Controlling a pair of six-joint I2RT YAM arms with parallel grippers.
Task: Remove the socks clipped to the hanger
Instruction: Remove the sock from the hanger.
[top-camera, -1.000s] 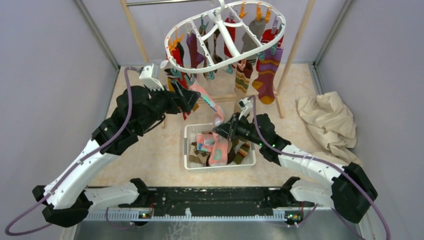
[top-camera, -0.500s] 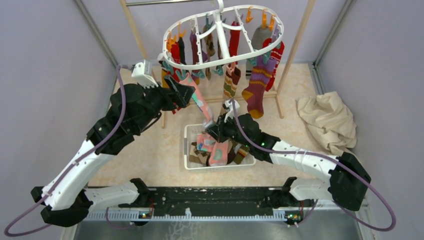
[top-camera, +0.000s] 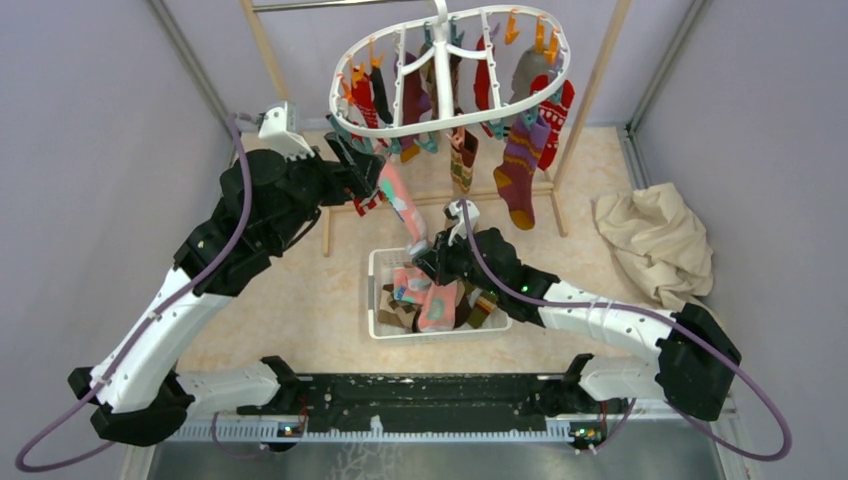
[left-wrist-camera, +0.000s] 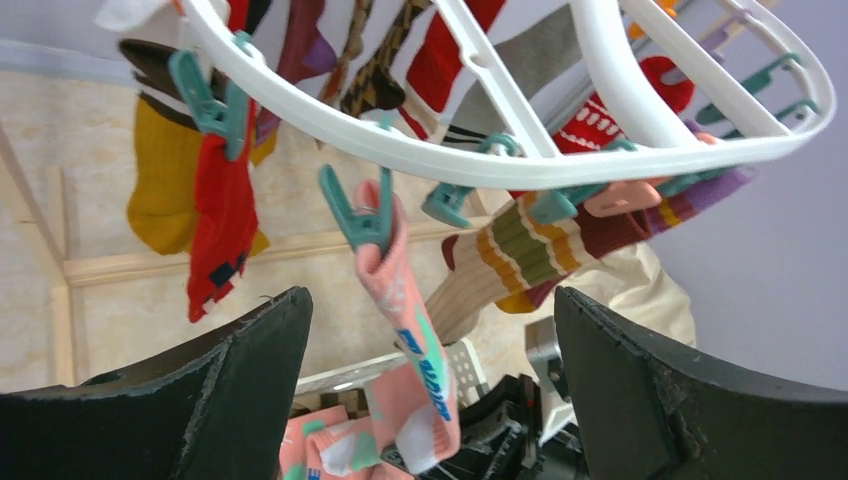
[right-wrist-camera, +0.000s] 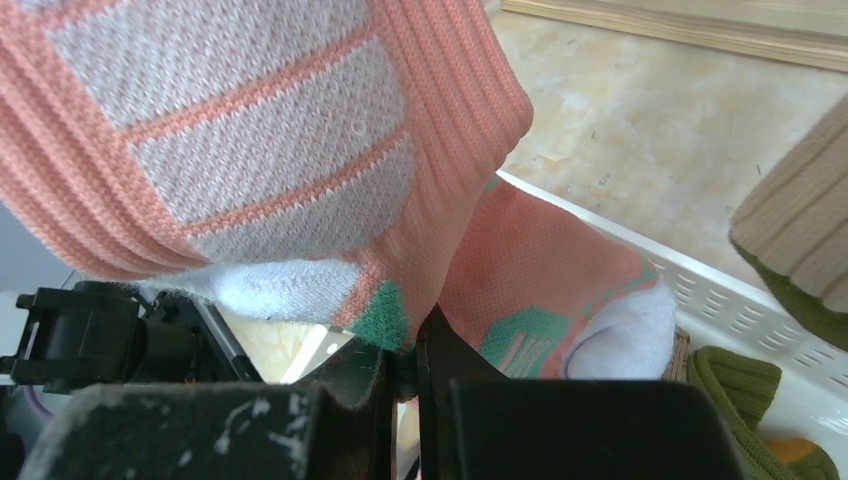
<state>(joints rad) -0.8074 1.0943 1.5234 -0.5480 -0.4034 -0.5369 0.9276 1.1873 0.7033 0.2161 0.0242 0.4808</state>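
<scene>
The top view looks down from above and behind the robot onto the whole desk (top-camera: 300, 300). The left wrist camera tilts slightly downward, close in front of the hanger (left-wrist-camera: 470, 165). The right wrist camera sits tight against the pink sock (right-wrist-camera: 300, 150), which all three views share

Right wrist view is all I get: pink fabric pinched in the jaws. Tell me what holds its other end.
Observer: The pink sock hangs by its cuff from a teal clip on the hanger rim.
Operator: Report the left gripper.
Observer: The left gripper is open, a finger on each side of the sock below that clip, touching neither.
Operator: Place my right gripper.
Observer: The right gripper is over the far edge of the white basket, the sock running straight up to the clip.
</scene>
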